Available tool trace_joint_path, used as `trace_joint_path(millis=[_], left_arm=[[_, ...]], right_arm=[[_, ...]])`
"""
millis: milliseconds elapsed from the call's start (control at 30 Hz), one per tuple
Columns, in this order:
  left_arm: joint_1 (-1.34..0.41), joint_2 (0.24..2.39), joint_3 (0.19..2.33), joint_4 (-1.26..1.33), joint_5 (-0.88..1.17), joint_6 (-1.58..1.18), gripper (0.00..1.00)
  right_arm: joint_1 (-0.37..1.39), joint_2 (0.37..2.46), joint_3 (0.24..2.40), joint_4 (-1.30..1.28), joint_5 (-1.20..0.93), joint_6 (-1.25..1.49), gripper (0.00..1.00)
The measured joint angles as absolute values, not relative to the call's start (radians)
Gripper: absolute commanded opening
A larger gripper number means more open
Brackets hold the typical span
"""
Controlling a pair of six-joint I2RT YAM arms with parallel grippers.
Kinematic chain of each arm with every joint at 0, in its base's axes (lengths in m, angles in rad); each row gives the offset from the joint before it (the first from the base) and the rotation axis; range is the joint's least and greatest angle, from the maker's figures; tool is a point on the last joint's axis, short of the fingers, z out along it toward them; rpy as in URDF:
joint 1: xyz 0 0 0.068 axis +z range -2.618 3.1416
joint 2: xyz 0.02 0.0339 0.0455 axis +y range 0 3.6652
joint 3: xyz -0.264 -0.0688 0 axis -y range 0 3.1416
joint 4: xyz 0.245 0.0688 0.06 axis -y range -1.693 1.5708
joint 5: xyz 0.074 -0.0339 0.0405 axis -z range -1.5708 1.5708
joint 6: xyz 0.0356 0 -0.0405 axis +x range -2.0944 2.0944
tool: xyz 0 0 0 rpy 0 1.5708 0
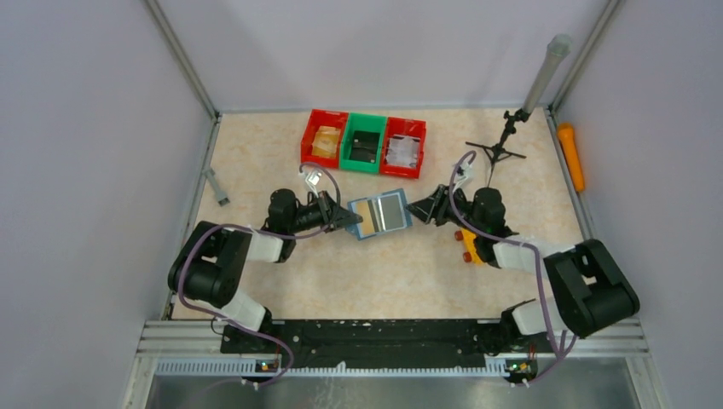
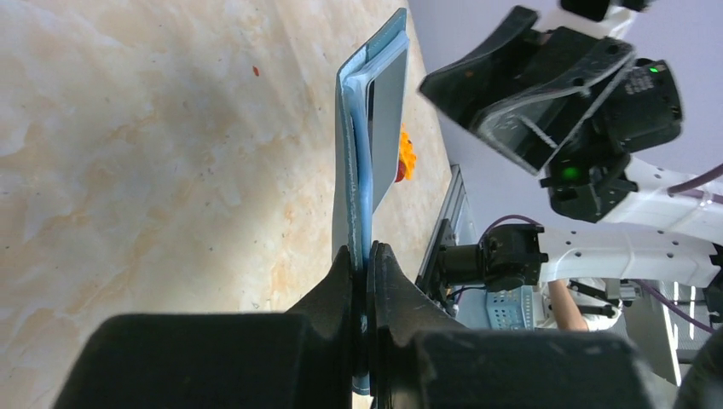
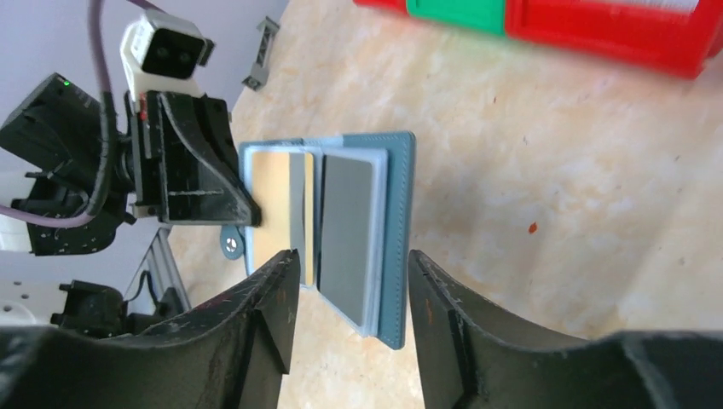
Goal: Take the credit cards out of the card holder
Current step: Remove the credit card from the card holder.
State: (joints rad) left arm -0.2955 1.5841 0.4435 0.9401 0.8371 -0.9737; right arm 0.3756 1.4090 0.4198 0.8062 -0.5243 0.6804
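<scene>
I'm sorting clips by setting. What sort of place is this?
Likely a robot lab test cell: a table walled by grey panels, two arms bolted at its edge, red and green bins.

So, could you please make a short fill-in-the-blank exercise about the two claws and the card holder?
The left claw is ___ on the edge of the card holder.
The right claw is ___ and holds nothing.
The middle bin of the three is ___.
Missing words: shut, open, green.
</scene>
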Motion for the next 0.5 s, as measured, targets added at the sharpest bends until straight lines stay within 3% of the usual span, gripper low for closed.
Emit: trace_joint_path(millis=[200, 500], left_arm=[[-0.309, 1.568, 0.445, 0.902, 0.822, -0.944, 0.0], [-0.343, 1.566, 0.445, 0.913, 0.834, -0.939, 0.0]], right_arm=[[0.4, 1.341, 0.421, 0.801, -0.493, 0.613, 0.4], [0.484, 1.508, 0.483, 0.823, -0.625, 0.603, 0.35]])
